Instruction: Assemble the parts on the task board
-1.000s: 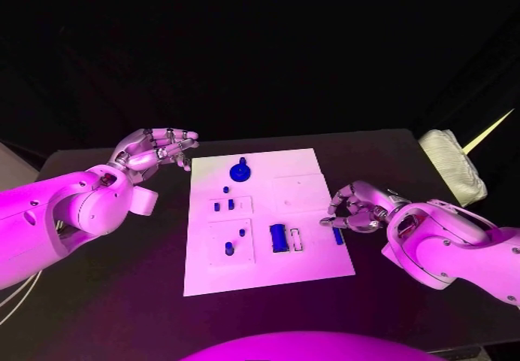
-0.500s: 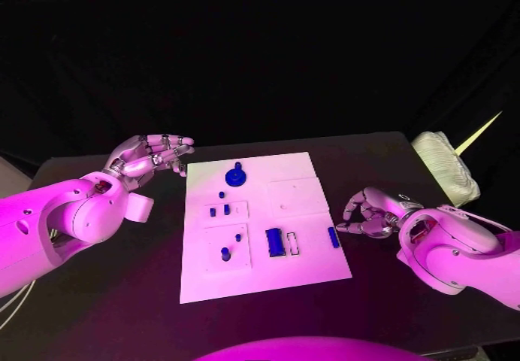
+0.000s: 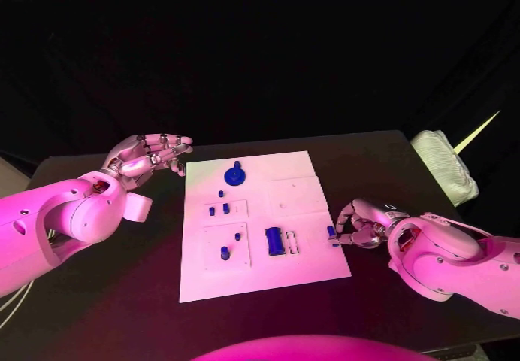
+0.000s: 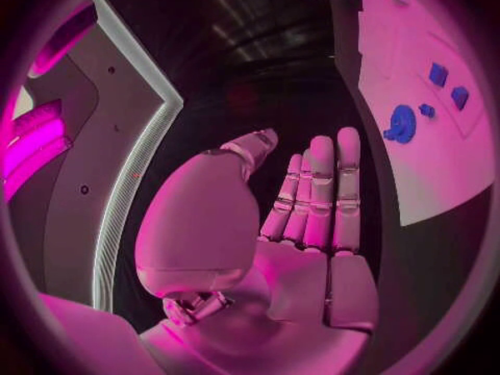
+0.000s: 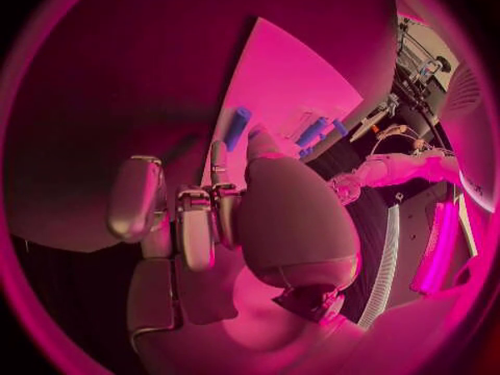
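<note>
Right robot hand at the task board's right edge, fingers curled, fingertips at a small blue part there. Left robot hand spread, holding nothing, above the tabletop just off the board's far-left corner. Other blue parts sit on the board.

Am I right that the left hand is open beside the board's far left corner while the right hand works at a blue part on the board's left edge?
Not quite: the right hand is at a blue part on the task board's right edge, as the head view shows. The left hand is open by the far left corner.
</note>
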